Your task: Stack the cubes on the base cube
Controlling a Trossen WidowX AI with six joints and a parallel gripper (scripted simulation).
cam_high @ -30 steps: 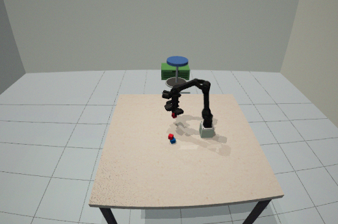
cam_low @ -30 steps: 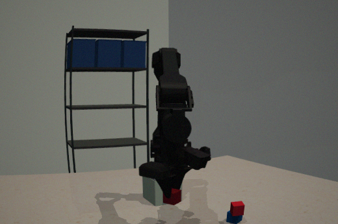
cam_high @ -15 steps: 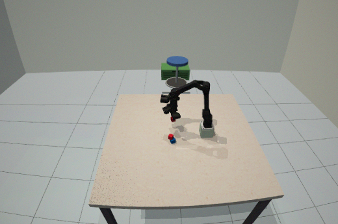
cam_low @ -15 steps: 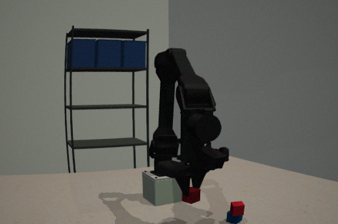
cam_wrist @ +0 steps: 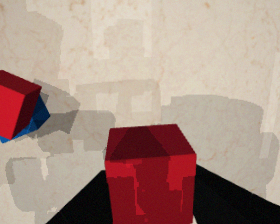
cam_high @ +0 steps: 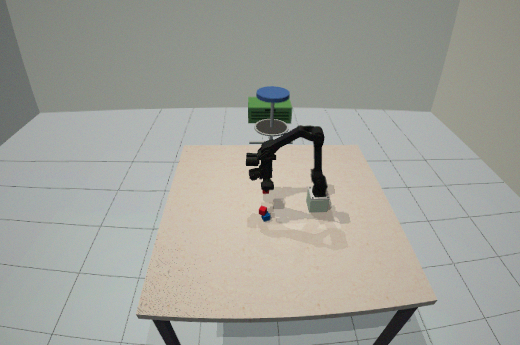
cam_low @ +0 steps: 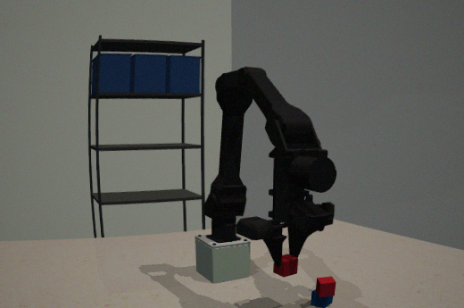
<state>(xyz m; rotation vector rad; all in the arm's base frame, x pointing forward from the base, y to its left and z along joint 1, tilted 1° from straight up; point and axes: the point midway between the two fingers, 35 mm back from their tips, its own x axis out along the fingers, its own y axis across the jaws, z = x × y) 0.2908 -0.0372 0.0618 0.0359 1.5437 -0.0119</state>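
Observation:
My gripper (cam_high: 267,191) (cam_low: 285,258) (cam_wrist: 148,176) is shut on a red cube (cam_high: 266,192) (cam_low: 285,265) (cam_wrist: 149,176) and holds it above the table. The blue base cube (cam_high: 266,216) (cam_low: 321,299) (cam_wrist: 32,123) stands on the table in front of and below the gripper. A second red cube (cam_high: 262,210) (cam_low: 326,286) (cam_wrist: 11,103) rests on top of it, set towards one corner and overhanging. In the wrist view this pair lies at the left edge, apart from the held cube.
The arm's grey mounting block (cam_high: 318,201) (cam_low: 222,259) stands on the table (cam_high: 225,265) to the right of the cubes. A blue stool (cam_high: 272,95) and a green crate (cam_high: 260,111) stand behind the table. A dark shelf rack (cam_low: 147,138) with blue boxes stands by the wall.

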